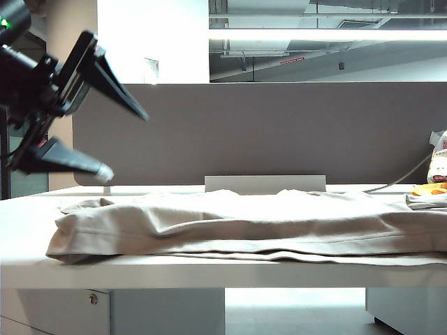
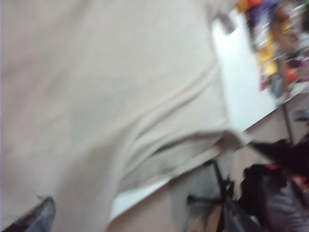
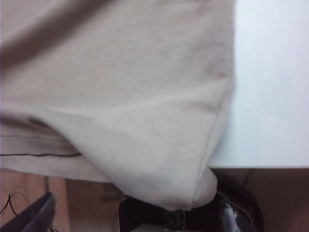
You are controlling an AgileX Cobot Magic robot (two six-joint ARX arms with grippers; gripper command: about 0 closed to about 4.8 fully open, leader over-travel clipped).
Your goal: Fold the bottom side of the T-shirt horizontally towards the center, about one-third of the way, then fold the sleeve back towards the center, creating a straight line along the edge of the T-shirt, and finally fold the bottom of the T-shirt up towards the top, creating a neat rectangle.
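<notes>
**Left claw wide open above the shirt's end, right claw out over the table's edge**

The T-shirt [image 1: 251, 223] lies stretched along the white table [image 1: 209, 276], folded lengthwise into a long, low band that runs nearly the full width of the surface, in front of the grey divider panel [image 1: 279, 132]. Its near edge sits just inside the table's front rim, with a thin lower layer peeking out under the fold.

Up above the shirt's left end hangs the left claw [image 1: 119, 143], spread wide, nothing between its two dark fingers, one pointing high toward the panel and one lower, its pale tip just over the cloth. It is clear of the fabric. Its own camera is badly blurred: beige cloth fills most of the picture, with a strip of table beyond it and a dark fingertip [image 2: 38, 217] at the corner of the frame.

The right claw does not appear in the exterior view. Its wrist camera looks down on a corner of the shirt [image 3: 145, 121], where a stitched hem [image 3: 212, 140] turns and the cloth droops over the table's edge. Both dark fingers show at the picture's margin, apart from the cloth; the claw stands released, gripping nothing.

Beyond the shirt's right end, an orange object [image 1: 433, 188] and a white packet [image 1: 438, 157] sit on the table.
</notes>
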